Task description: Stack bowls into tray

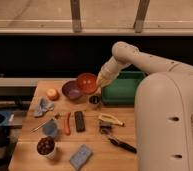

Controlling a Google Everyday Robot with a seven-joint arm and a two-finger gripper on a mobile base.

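The orange-red bowl (pixel 86 82) is tilted and held up above the table, just right of and partly over the purple bowl (pixel 71 90), which sits on the wooden table. My gripper (pixel 101 82) is shut on the orange-red bowl's right rim. The green tray (pixel 124 90) stands on the table to the right of the gripper, with the arm reaching over its left end. Its inside looks empty where it shows.
A small metal cup (pixel 94 100) stands just below the held bowl. An orange fruit (pixel 52 93), blue cloth (pixel 43 106), blue cup (pixel 50 128), black bar (pixel 79 120), banana (pixel 110 119), brush (pixel 121 144), sponge (pixel 80 156) and white cup of dark things (pixel 45 146) lie across the table.
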